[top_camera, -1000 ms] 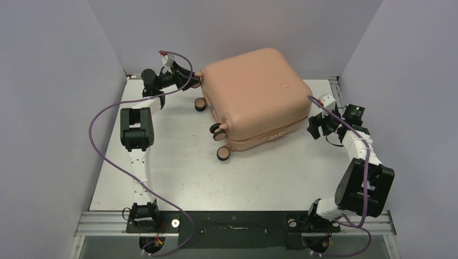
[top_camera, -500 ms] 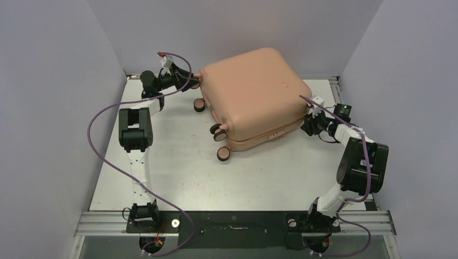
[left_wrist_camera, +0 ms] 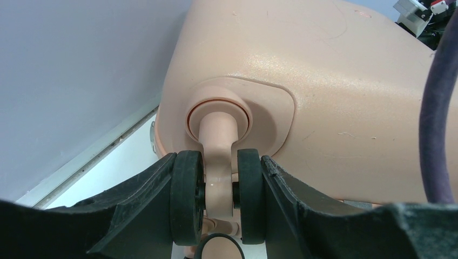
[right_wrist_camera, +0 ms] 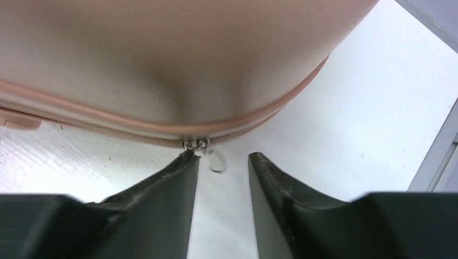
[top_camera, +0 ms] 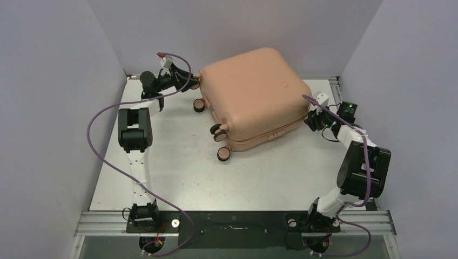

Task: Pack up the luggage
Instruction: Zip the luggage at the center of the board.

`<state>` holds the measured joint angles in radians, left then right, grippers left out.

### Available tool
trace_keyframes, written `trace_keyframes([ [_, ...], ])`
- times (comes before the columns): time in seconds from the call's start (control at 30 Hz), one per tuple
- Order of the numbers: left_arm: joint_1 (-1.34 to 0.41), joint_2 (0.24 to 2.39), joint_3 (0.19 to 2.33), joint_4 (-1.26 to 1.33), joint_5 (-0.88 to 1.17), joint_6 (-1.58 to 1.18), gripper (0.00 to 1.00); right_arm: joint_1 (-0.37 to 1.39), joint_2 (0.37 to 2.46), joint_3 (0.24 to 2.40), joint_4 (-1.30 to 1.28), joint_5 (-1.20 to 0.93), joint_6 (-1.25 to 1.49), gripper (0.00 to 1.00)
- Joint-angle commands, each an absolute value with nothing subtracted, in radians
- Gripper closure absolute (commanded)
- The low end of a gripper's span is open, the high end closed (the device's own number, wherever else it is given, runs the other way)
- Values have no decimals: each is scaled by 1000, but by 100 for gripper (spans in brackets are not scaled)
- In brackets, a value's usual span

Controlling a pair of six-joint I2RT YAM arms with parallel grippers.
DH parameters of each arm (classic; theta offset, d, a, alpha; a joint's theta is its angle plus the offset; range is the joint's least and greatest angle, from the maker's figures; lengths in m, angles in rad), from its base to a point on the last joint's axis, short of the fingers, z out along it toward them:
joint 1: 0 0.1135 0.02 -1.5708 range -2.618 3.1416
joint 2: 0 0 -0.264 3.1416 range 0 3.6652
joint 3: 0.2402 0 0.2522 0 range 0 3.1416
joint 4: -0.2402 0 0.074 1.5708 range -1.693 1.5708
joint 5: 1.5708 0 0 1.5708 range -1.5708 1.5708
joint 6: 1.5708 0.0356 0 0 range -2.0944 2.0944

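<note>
The closed peach-pink luggage [top_camera: 254,91], a smooth hard shell with rounded corners, lies toward the far side of the white table [top_camera: 178,172], its wheels facing left. The left gripper [left_wrist_camera: 219,181] clamps a twin caster [left_wrist_camera: 187,197] at the case's far-left corner, its 2 black fingers [left_wrist_camera: 146,189] pressed against the outer faces of the 2 rubber tyres. At the right corner, the right gripper [right_wrist_camera: 221,162] stands with fingers apart at the zip [right_wrist_camera: 108,132], 1 fingertip [right_wrist_camera: 181,164] touching the metal slider [right_wrist_camera: 195,143]. A small clear pull [right_wrist_camera: 216,167] hangs free in the gap.
</note>
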<state>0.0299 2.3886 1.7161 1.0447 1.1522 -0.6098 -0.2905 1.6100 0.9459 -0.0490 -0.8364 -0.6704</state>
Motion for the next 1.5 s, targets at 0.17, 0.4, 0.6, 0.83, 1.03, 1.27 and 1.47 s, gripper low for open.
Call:
trace_keyframes([
  [0.17, 64, 2305, 1695, 1102, 1180, -622, 100, -298, 1647, 1039, -206, -1041, -807, 95],
  [0.4, 63, 2268, 1639, 1046, 1100, -615, 100, -300, 1576, 1014, -357, -1048, -962, 95],
  [0.6, 51, 2235, 1604, 893, 1070, -482, 100, -307, 1486, 949, -291, -971, -905, 85],
  [0.83, 51, 2236, 1607, 931, 1121, -505, 100, -360, 1628, 1108, -365, -990, -924, 32],
  [1.03, 50, 2233, 1608, 949, 1147, -514, 100, -355, 1777, 1276, -446, -1048, -991, 30],
  [1.27, 47, 2246, 1612, 954, 1156, -522, 100, -320, 1900, 1428, -657, -1130, -1143, 32],
  [1.47, 41, 2248, 1611, 968, 1161, -537, 100, -287, 1916, 1451, -737, -1179, -1206, 37],
])
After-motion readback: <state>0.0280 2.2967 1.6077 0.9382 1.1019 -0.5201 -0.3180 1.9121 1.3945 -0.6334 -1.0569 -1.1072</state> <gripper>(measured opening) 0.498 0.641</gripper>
